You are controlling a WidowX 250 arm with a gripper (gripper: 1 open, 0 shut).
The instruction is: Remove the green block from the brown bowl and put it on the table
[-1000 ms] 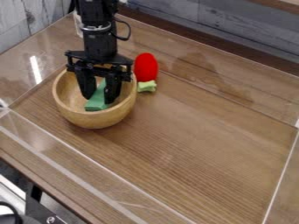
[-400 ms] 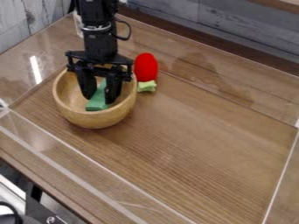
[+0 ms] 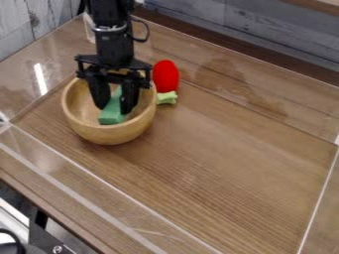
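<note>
Wood-grain table holds bowl with green block in the gripper's grasp

Brown wood-grain tabletop [image 3: 225,164] spreads across the view, bordered by low clear acrylic walls [image 3: 298,48]. Toward its left side sits a round light-tan wooden bowl with a thick rim [image 3: 109,136]. Within the bowl is a light green, flat, elongated rectangular block [image 3: 110,114]. Its long axis runs mostly up and down the view, leaning slightly, with the upper end toward the right and the lower end toward the bowl's near side. The upper part of the block is partly hidden by the fingers, so its full length cannot be told.

A black robot gripper [image 3: 114,102] reaches into the bowl from the far side, its fingers closed down on the green block. Whether the block touches the bowl's floor cannot be told.

Just beside the bowl, to the right in the view, lies a red strawberry-like toy with a light green base [image 3: 165,75], its red part farther from the camera and its green part nearer.
</note>
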